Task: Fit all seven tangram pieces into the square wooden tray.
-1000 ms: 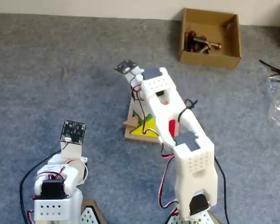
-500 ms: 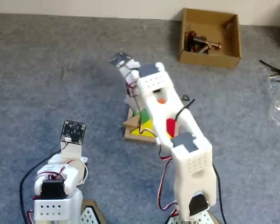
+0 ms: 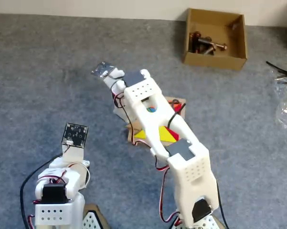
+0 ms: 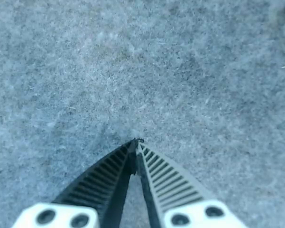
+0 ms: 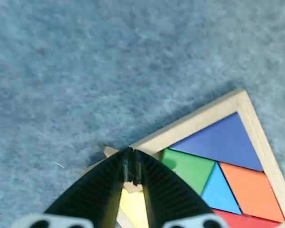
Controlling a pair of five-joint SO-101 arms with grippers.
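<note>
Since the earlier frames the right arm has swung toward 10 o'clock in the high view, uncovering the 3 o'clock side of the wooden tray (image 3: 133, 140). The right gripper (image 5: 132, 166) is at a tray corner with its fingers pressed together, and the left gripper (image 4: 135, 142), also pressed together, stays over bare carpet. The tray, holding coloured tangram pieces (image 5: 220, 140), lies mid-surface on grey carpet (image 3: 47, 57), with a cardboard box (image 3: 215, 39) at 1 o'clock from it.

A box on the grey carpet (image 3: 47, 57)
The brown box (image 3: 212, 61) sits far back, with shiny metal bits (image 3: 205, 44) inside.
</note>
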